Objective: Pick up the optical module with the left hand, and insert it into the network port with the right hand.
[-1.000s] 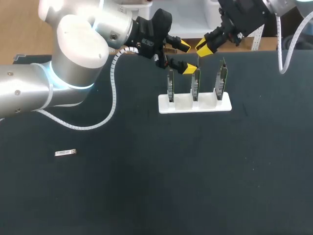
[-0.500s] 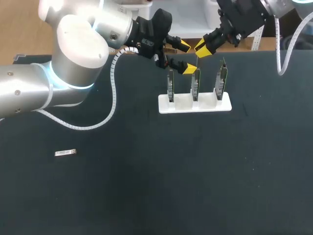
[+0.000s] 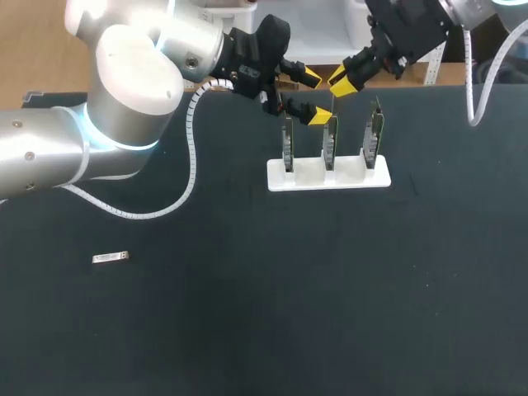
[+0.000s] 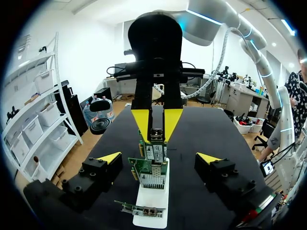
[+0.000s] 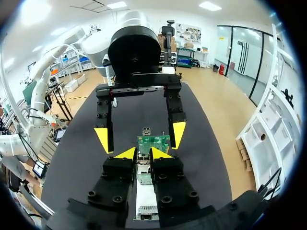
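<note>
The right end effector (image 5: 142, 154) has its yellow tips drawn almost together. In the left wrist view they appear to pinch a small silver metal optical module (image 4: 156, 135) from two sides. I judge it gripped, though the contact is narrow and hard to make out. This end effector hangs in the upper middle of the head view, just above the middle of three upright green circuit boards (image 3: 329, 142), presumably so the module can be lined up with a port.

The left end effector (image 4: 159, 158) is spread wide and holds nothing. The row of boards lies ahead between its fingers, untouched. In the head view it sits just left of the right one, close enough to suit a handover, and open so that it does not drag on the module.

Each board carries a boxy metal network port (image 4: 153, 180); which one is meant I cannot tell. The boards stand slotted in a white plastic stand (image 3: 330, 178), which likely keeps the ports steady and presented. A second silver module (image 3: 110, 258) lies flat on the dark desk (image 3: 247, 313) at the lower left, well apart from both arms.
</note>
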`<action>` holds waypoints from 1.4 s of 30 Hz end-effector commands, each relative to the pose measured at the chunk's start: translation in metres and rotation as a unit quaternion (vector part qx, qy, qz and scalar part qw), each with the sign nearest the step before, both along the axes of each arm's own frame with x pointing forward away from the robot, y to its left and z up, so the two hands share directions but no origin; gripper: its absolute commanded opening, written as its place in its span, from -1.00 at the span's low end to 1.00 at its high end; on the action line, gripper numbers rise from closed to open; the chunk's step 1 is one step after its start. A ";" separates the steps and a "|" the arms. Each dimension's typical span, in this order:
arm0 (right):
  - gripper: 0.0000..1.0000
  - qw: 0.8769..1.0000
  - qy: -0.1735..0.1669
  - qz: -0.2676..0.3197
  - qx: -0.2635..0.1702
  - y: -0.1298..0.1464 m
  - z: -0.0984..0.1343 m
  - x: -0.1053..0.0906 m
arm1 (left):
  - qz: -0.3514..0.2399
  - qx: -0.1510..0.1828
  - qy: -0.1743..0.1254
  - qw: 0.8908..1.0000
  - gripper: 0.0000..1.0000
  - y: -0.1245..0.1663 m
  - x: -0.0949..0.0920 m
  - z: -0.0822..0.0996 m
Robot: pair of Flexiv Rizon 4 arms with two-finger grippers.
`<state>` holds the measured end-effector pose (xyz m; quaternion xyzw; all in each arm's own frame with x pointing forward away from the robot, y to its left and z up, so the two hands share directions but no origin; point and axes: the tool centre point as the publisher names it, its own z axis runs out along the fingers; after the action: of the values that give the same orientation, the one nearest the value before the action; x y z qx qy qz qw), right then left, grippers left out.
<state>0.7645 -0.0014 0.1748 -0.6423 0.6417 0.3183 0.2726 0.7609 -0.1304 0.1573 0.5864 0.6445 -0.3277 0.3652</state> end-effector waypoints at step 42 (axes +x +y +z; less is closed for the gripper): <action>-1.00 1.000 0.009 0.005 -0.007 0.001 -0.007 0.001 | -0.001 0.002 0.001 1.000 1.00 -0.001 0.002 0.000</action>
<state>0.7650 -0.0013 0.1717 -0.6444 0.6430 0.3208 0.2616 0.7609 -0.1304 0.1573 0.5864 0.6445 -0.3277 0.3652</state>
